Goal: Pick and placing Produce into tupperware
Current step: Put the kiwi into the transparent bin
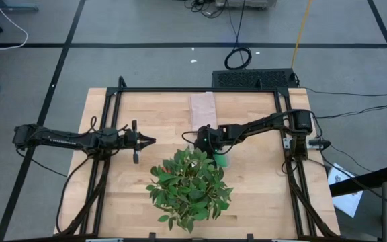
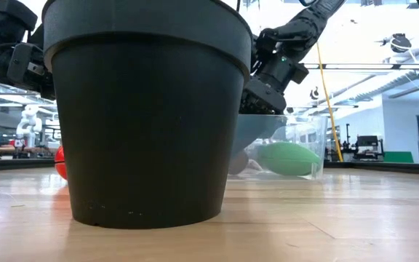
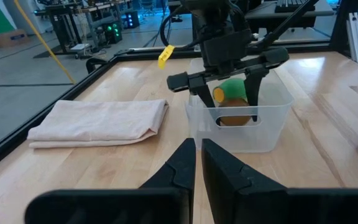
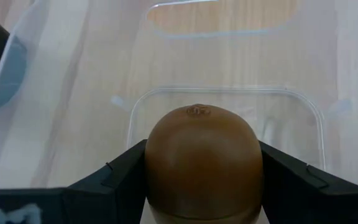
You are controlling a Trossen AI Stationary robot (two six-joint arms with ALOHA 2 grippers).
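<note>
The clear tupperware [image 3: 272, 127] stands on the table by the plant, with the bright green oval [image 2: 289, 159] lying on its floor. My right gripper [image 3: 225, 93] reaches down into it, part open around the brown kiwi-like piece [image 4: 201, 155]. A small red piece [image 2: 61, 161] rests on the table, half hidden behind the pot in the low view. Toward the table's left side my left gripper [image 3: 197, 163] hovers shut with nothing in it. My right gripper has the kiwi between its two fingers [image 4: 114, 177]. The fingers slant down from the table's right side. The kiwi sits inside the tub's walls, above its floor [image 4: 229, 109]; whether it touches the floor cannot be told.
A big leafy plant [image 1: 190, 185] in a black pot [image 2: 148, 116] stands right beside the tub on its near side. A folded pinkish-beige cloth [image 1: 203, 107] lies toward the far edge. Bare wood shows at the table's near left and right.
</note>
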